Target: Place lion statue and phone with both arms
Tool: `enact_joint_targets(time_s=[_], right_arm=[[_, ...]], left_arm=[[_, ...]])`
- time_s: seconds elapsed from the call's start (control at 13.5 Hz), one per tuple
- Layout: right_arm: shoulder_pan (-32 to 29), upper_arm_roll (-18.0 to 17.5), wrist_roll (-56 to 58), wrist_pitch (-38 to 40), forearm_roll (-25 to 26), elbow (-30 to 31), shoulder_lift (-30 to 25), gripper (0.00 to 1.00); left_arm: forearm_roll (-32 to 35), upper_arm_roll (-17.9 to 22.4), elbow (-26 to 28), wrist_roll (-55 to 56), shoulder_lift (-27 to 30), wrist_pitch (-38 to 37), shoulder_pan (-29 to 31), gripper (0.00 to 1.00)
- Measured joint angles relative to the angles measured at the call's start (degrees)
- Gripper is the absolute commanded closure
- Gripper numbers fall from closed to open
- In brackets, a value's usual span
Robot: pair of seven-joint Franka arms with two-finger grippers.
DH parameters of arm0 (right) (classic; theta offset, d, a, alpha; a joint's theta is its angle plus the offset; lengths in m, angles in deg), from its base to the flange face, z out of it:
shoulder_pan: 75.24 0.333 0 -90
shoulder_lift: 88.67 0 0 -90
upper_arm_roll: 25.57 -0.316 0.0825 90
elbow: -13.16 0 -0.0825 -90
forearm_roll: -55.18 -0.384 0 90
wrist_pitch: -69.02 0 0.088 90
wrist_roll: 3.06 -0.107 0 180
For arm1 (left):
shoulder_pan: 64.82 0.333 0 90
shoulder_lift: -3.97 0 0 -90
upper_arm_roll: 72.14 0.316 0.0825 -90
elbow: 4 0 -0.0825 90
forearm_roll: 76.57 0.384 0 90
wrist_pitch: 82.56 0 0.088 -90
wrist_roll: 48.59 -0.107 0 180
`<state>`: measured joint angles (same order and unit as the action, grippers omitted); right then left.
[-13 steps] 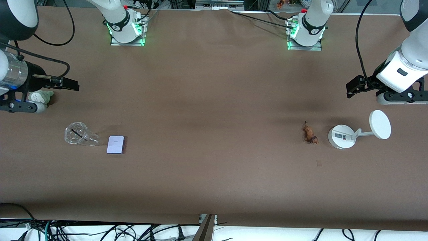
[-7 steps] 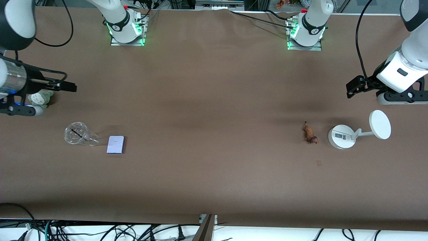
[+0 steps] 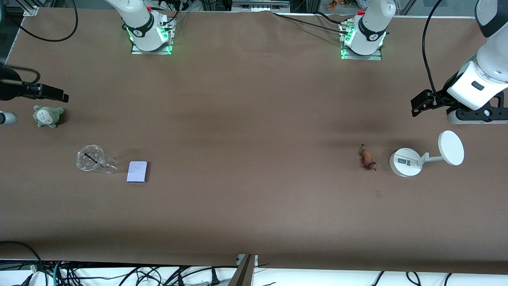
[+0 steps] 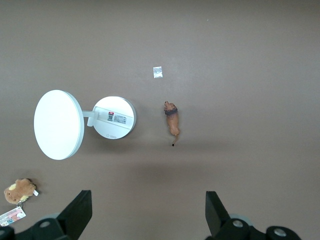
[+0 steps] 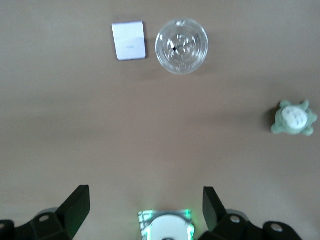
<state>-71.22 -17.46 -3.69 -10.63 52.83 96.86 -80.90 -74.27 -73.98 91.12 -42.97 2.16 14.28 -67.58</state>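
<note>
The lion statue (image 3: 368, 158) lies on the brown table beside a white stand; it also shows in the left wrist view (image 4: 172, 120). The phone (image 3: 137, 171) lies flat beside a clear cup, toward the right arm's end, and shows in the right wrist view (image 5: 129, 40). My left gripper (image 4: 147, 215) is open and empty, high over the table's left-arm end (image 3: 472, 116). My right gripper (image 5: 145, 207) is open and empty, high up, and almost out of the front view.
A clear cup (image 3: 93, 159) lies beside the phone. A grey-green plush (image 3: 47, 116) sits near the right arm's end. The white stand's base (image 3: 405, 162) carries a disc (image 3: 451, 147). A brown plush with a tag (image 4: 20, 191) shows in the left wrist view.
My right arm has pulled away toward its end of the table, almost leaving the front view and uncovering the grey-green plush. The left arm has not moved.
</note>
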Motion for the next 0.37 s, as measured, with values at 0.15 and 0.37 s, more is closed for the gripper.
enact_joint_targets(time_s=[0.15, 0.37], right_arm=[[-1.2, -2.3, 0.2, -1.7, 1.1, 3.1, -3.3, 0.00], [-1.6, -2.9, 0.3, -3.1, 1.1, 5.3, -5.4, 0.00]], left_arm=[[0.0, 0.0, 0.0, 0.0, 0.0, 0.0, 0.0, 0.00], [0.0, 0.0, 0.0, 0.0, 0.0, 0.0, 0.0, 0.00]])
